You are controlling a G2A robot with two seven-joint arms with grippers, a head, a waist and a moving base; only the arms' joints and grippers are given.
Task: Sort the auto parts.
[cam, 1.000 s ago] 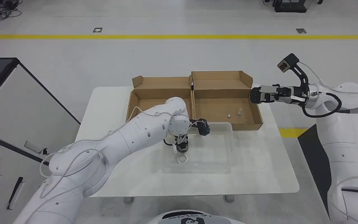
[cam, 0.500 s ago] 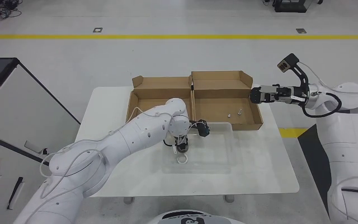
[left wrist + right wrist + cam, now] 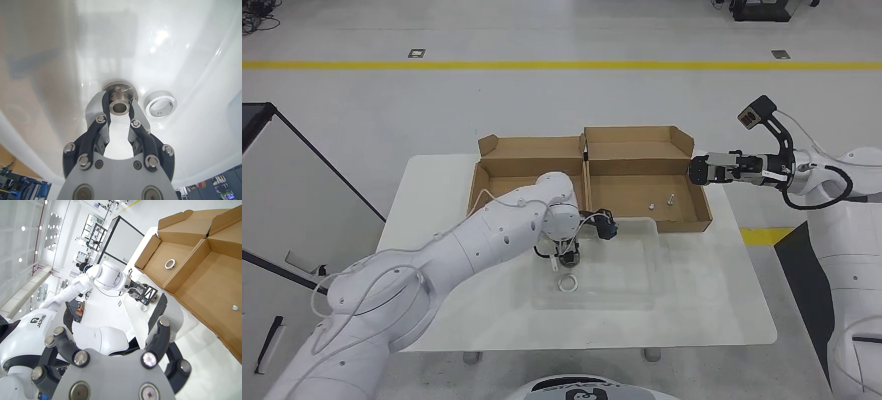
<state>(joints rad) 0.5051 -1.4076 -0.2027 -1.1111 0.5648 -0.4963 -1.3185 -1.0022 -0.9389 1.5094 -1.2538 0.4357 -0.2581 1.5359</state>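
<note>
Two cardboard boxes, a left box (image 3: 527, 150) and a right box (image 3: 632, 188), are set side by side at the far part of the white worktop (image 3: 437, 190). A clear plastic tray (image 3: 637, 298) is placed just in front of them.

The left hand (image 3: 119, 108) is positioned inside the tray, near its left end. It is closed on a flanged metal bushing (image 3: 118, 97). The neck of the bushing is clamped between the two fingertips, and the flange is turned towards the tray floor. Whether the flange touches the floor cannot be told.

A silver ring (image 3: 161, 106) lies flat on the tray floor just beside the bushing, apart from it. In the top view this ring is seen on the near side of the left hand.

A second silver ring (image 3: 170, 264) is contained in the left box, lying flat on the box floor. Two small metal parts are contained in the right box, away from its right wall.

The right hand (image 3: 114, 303) is located near the right wall of the right box, well apart from the tray. Its fingers are spread wide apart and nothing is held between them.
</note>
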